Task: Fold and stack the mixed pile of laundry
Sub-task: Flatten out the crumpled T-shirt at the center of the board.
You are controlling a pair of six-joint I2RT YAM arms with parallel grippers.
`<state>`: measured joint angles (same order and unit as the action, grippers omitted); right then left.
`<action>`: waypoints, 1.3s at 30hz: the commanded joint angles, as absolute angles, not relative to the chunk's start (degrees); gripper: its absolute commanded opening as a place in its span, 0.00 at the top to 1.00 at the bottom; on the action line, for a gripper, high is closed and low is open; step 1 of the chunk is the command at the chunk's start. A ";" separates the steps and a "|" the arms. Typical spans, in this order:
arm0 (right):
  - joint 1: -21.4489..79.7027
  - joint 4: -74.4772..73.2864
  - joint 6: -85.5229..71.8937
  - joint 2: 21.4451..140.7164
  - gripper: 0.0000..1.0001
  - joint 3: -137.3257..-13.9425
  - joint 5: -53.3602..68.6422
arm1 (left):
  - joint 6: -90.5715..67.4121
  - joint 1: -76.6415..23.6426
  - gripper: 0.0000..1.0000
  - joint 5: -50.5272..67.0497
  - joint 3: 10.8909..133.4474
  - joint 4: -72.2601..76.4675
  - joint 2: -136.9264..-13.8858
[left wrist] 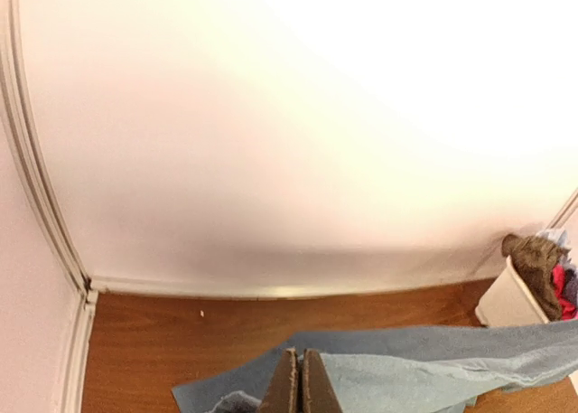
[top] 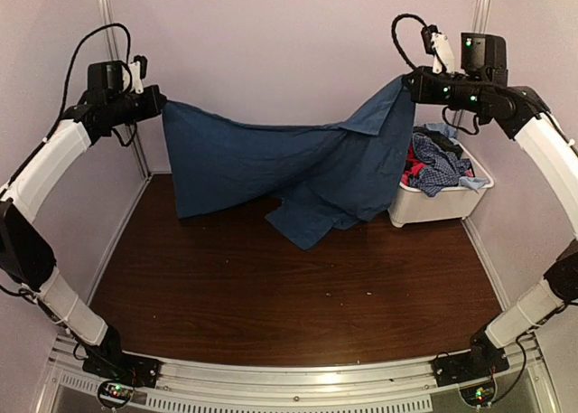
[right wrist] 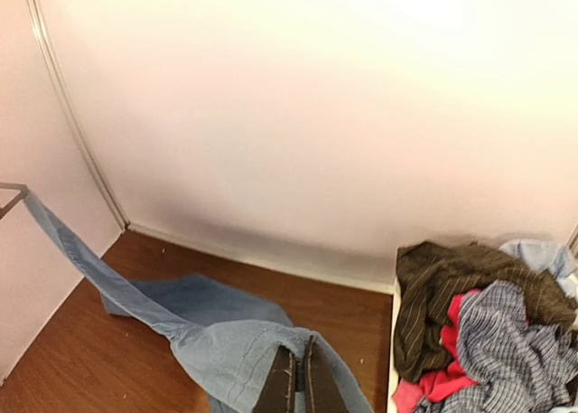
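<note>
Now clamping the dark-blue T-shirt [top: 271,169] in left gripper [top: 161,103] and right gripper [top: 405,83], stretched nine to three, slack drooping toward six onto table [top: 271,295].

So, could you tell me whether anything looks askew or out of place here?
The shirt hangs unevenly: held between the left gripper and right gripper, it sags mid-span, and its lower part nearer the right gripper lies crumpled on the table.
</note>
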<state>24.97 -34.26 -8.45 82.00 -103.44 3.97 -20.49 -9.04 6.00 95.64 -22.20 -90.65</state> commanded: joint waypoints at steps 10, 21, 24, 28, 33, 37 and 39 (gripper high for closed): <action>24.12 -42.28 -0.76 91.33 1.00 -136.88 -1.13 | -17.69 -8.70 1.00 6.05 109.94 -26.59 -80.92; 29.19 -42.45 2.34 79.08 1.00 -138.35 8.19 | -17.46 -8.70 1.00 15.24 114.83 -29.01 -68.69; 29.22 -41.50 1.39 76.36 1.00 -140.00 10.76 | -18.61 -8.70 1.00 16.22 117.48 -30.02 -66.41; 29.23 -38.61 -0.79 73.59 1.00 -140.72 13.47 | -19.85 -8.70 1.00 16.50 120.60 -31.20 -64.34; 29.20 -36.68 -2.61 74.10 1.00 -142.39 12.82 | -20.55 -8.70 1.00 14.18 121.57 -31.69 -63.01; 29.22 -37.12 0.11 76.96 1.00 -141.22 7.44 | -20.26 -8.70 1.00 7.03 119.55 -35.46 -64.74; 29.19 -38.08 2.83 79.47 1.00 -139.11 4.35 | -20.74 -8.70 1.00 4.34 113.79 -34.03 -64.24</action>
<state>29.17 -37.98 -0.51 73.93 -142.26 11.62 -19.73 -9.06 12.80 120.38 -32.32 -62.22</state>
